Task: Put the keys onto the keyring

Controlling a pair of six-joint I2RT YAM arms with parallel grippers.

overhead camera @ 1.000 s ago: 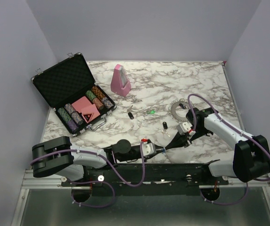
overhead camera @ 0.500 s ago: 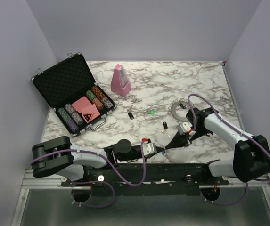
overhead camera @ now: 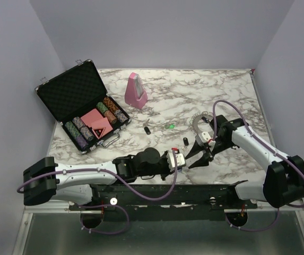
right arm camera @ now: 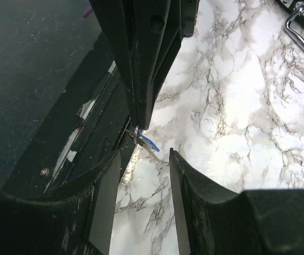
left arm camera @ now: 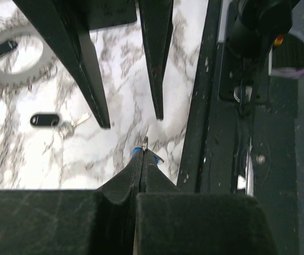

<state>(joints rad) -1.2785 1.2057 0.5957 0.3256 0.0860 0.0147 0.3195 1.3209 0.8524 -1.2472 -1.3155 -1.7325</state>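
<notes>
My left gripper point(overhead camera: 184, 161) is shut on a blue-capped key point(right arm camera: 150, 143) with a small split ring, held just above the table's near edge. In the left wrist view its tips point(left arm camera: 144, 152) pinch the small split ring. My right gripper point(overhead camera: 192, 161) faces it with its jaws open, and the key sits just beyond its tips point(right arm camera: 143, 154), not touching them. The keyring point(overhead camera: 196, 121) lies behind the right wrist, partly hidden. A black-capped key point(left arm camera: 3, 48) lies inside the keyring point(left arm camera: 32, 68). Another black-capped key point(overhead camera: 185, 141) lies loose on the marble.
An open poker-chip case point(overhead camera: 83, 106) sits at the back left, and a pink metronome point(overhead camera: 136, 91) stands behind the centre. A third black key point(overhead camera: 147, 129) and a small green piece point(overhead camera: 171, 126) lie mid-table. The black frame rail point(left arm camera: 215, 106) runs along the near edge.
The right gripper has opened and let go of the blue key. The left arm, shut on the key, has turned a little, and the right wrist has moved only slightly.
</notes>
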